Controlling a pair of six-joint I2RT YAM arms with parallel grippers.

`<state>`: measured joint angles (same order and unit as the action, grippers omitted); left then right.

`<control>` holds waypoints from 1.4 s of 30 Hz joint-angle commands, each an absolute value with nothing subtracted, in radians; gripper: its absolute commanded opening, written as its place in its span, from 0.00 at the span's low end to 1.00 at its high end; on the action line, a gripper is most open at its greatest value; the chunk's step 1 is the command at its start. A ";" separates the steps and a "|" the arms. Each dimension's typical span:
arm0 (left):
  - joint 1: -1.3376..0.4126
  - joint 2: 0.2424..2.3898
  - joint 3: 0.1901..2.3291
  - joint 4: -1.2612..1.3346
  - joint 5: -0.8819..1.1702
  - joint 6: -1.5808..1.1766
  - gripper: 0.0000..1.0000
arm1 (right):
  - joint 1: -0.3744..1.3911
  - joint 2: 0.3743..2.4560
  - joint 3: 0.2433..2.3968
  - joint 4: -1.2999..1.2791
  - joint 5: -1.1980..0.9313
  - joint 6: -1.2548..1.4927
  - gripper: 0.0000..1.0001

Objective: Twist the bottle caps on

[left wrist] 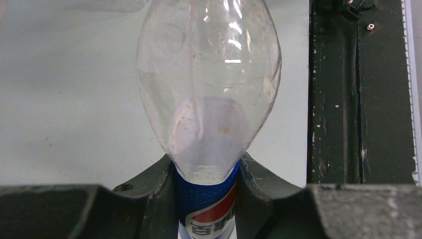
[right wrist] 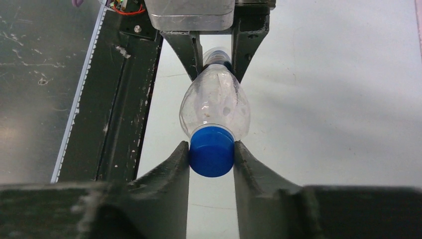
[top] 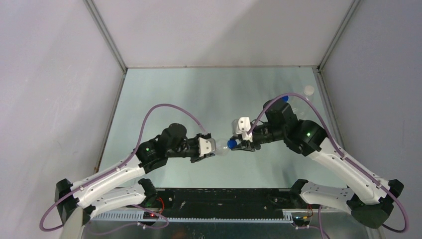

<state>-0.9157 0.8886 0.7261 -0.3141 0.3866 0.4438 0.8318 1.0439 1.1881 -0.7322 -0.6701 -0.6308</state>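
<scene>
The right gripper (right wrist: 211, 152) has its two fingers (right wrist: 171, 172) pressed against opposite sides of the blue cap (right wrist: 211, 158), with no gap showing on either side. They stand only as far apart as the cap is wide. The cap sits on the neck of the Pepsi bottle (right wrist: 215, 107).

The left gripper (left wrist: 206, 199) is clamped on the same bottle lower down. Its fingers (left wrist: 149, 194) close on the body at the blue, red and white label, and the clear shoulder bulges out beyond them.

The bottle hangs in the air between the two grippers, above the pale table (right wrist: 348, 99) and near its middle. Its long axis slopes up from left to right. The labelled body is toward the left arm and the capped neck points at the right arm. The bottle looks empty.

From above, the two grippers meet nose to nose near the middle of the table. Far off at the right rear corner, partly hidden behind the right arm, stand clear bottles (top: 298, 105). A second blue cap (top: 284, 98) and a white cap (top: 309, 90) show there. Whether these caps are screwed down cannot be told.
</scene>
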 commanded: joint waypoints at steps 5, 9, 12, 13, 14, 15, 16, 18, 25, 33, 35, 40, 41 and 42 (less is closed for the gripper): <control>-0.914 0.865 0.742 -0.151 0.203 0.372 0.21 | 0.833 1.089 1.193 -0.572 -0.623 -0.286 0.00; -0.968 0.839 0.712 -0.056 -0.045 0.396 0.20 | 0.823 1.146 1.205 -0.495 -0.425 0.140 0.00; -1.069 0.832 0.678 0.033 -0.266 0.465 0.19 | 0.806 1.216 1.262 -0.518 -0.337 0.386 0.00; -1.087 0.832 0.671 0.078 -0.358 0.498 0.20 | 0.797 1.230 1.266 -0.524 -0.283 0.515 0.00; -1.120 0.834 0.656 0.100 -0.437 0.514 0.20 | 0.793 1.234 1.269 -0.533 -0.264 0.568 0.00; -1.132 0.839 0.650 0.135 -0.472 0.539 0.19 | 0.784 1.236 1.270 -0.534 -0.246 0.652 0.00; -1.147 0.841 0.640 0.147 -0.523 0.547 0.19 | 0.780 1.235 1.270 -0.533 -0.239 0.701 0.00; -1.151 0.845 0.639 0.141 -0.545 0.546 0.19 | 0.770 1.223 1.270 -0.516 -0.229 0.703 0.04; -1.100 0.843 0.679 -0.067 -0.395 0.452 0.20 | 0.761 1.118 1.270 -0.452 -0.353 0.215 0.54; -0.975 0.824 0.735 -0.226 0.125 0.391 0.20 | 0.743 1.010 1.233 -0.581 -0.686 -0.364 0.63; -0.961 0.838 0.751 -0.252 0.206 0.388 0.20 | 0.744 1.002 1.230 -0.629 -0.732 -0.459 0.63; -0.956 0.860 0.773 -0.257 0.296 0.387 0.20 | 0.746 1.014 1.223 -0.672 -0.781 -0.544 0.61; -0.956 0.865 0.775 -0.255 0.300 0.385 0.20 | 0.747 1.018 1.223 -0.674 -0.783 -0.552 0.61; -0.956 0.867 0.779 -0.256 0.307 0.385 0.20 | 0.747 1.021 1.222 -0.673 -0.785 -0.557 0.60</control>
<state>-0.9615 0.8562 0.7319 -0.2520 0.1791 0.4068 0.7460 1.0069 1.2316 -0.6399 -0.7269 -0.4355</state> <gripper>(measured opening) 0.382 0.612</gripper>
